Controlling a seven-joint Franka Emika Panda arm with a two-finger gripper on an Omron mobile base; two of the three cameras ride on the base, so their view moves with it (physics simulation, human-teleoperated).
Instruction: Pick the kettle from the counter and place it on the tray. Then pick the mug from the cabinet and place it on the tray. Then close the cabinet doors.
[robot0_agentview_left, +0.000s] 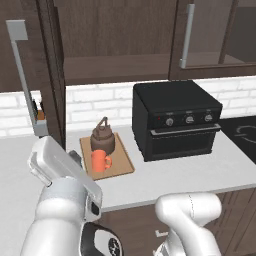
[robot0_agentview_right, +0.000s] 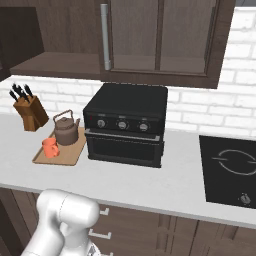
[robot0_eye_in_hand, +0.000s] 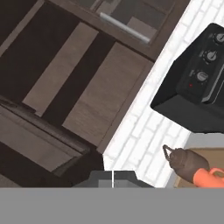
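Note:
The dark-brown kettle stands on the light-wood tray, which lies on the grey counter. The orange mug stands on the tray in front of the kettle. Above, the cabinet has its left door swung open and its right door shut. In the hand view my gripper is shut on nothing, with the kettle and mug to its right and the cabinet shelf ahead.
A black toaster oven stands right of the tray. A knife block sits at the counter's left end. A black cooktop is set in the counter at the right. White brick wall runs behind.

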